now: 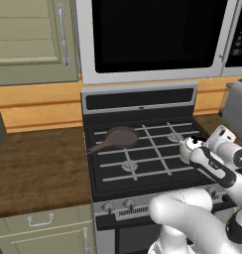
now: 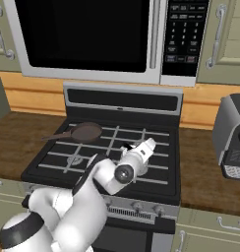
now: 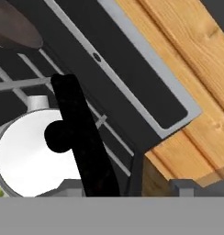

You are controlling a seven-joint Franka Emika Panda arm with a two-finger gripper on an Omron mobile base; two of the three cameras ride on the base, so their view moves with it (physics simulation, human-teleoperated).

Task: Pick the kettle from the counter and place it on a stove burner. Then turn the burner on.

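White kettle (image 3: 26, 151) directly under pincer (image 3: 125, 186).

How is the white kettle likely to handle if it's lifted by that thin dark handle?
The kettle looks round and smooth, so it would probably slip from a side grip. The handle arches thin and dark over the top. Held there, the body may swing or tilt. It looks stiff and possibly fragile, so bumping the grate bars seems risky.

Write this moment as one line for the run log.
kettle: on the stove, handle upright | gripper: over the kettle, around the handle, grip unclear | pan: rear left burner
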